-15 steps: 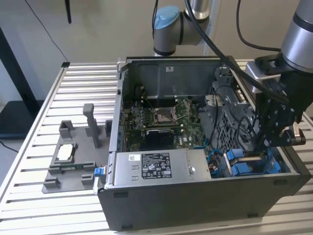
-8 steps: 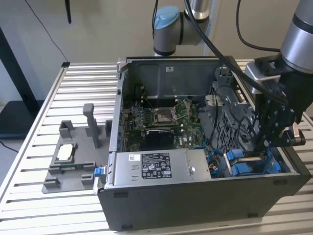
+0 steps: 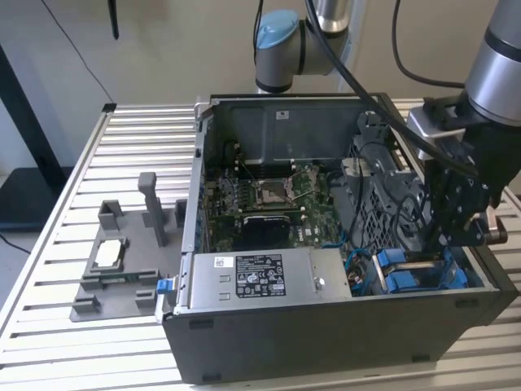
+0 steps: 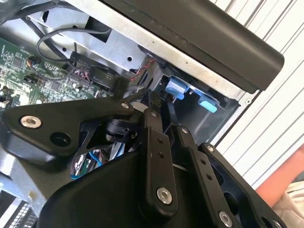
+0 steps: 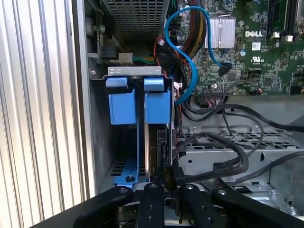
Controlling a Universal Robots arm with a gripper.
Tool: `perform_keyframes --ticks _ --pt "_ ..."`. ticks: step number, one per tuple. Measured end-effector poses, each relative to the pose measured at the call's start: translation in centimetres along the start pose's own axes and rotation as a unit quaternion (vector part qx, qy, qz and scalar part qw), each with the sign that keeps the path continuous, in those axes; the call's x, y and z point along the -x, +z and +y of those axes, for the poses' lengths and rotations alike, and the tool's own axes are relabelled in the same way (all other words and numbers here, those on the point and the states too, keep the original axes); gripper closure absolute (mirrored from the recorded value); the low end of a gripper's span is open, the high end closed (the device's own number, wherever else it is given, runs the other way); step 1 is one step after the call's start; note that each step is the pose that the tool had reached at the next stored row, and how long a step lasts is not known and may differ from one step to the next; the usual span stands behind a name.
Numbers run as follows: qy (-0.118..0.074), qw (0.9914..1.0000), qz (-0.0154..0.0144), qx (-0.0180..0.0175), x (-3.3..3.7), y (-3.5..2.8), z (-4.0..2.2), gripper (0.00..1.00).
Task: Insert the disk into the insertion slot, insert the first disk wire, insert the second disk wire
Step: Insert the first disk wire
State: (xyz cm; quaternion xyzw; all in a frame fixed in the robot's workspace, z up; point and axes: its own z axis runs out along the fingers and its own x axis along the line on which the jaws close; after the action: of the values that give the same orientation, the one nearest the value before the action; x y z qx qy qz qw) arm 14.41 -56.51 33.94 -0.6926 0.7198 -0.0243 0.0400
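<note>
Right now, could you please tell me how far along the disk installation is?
Done, it seems: the disk sits in the insertion slot, in its blue carrier. In hand: the gripper is shut on a black connector at the disk's edge. Left: I cannot tell whether that connector is fully seated, or which of the two wires it is.

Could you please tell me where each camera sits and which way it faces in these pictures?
Exterior view: off the arm, above the slatted table, looking down into the open computer case; the arm and gripper stand at the exterior view's right.
First wrist view: on the arm, looking past the gripper at the blue drive carriers and motherboard.
Second wrist view: on the arm, looking along the gripper toward the carriers and case wall.
Shared: all three views show the gripper and the blue carriers.
</note>
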Motion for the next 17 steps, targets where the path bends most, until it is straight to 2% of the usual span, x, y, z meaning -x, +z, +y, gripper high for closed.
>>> perform_keyframes --ticks 10,13,15,17 --pt "0.000 1.00000 0.0000 -0.0003 -0.02 0.68 0.06 0.81" --pt "0.000 1.00000 -0.0009 -0.0002 -0.02 0.81 0.07 0.79" --pt "0.000 1.00000 -0.0006 -0.0003 -0.02 0.74 0.07 0.67" --pt "0.000 1.00000 -0.0009 -0.0002 0.00 0.33 0.03 0.67"
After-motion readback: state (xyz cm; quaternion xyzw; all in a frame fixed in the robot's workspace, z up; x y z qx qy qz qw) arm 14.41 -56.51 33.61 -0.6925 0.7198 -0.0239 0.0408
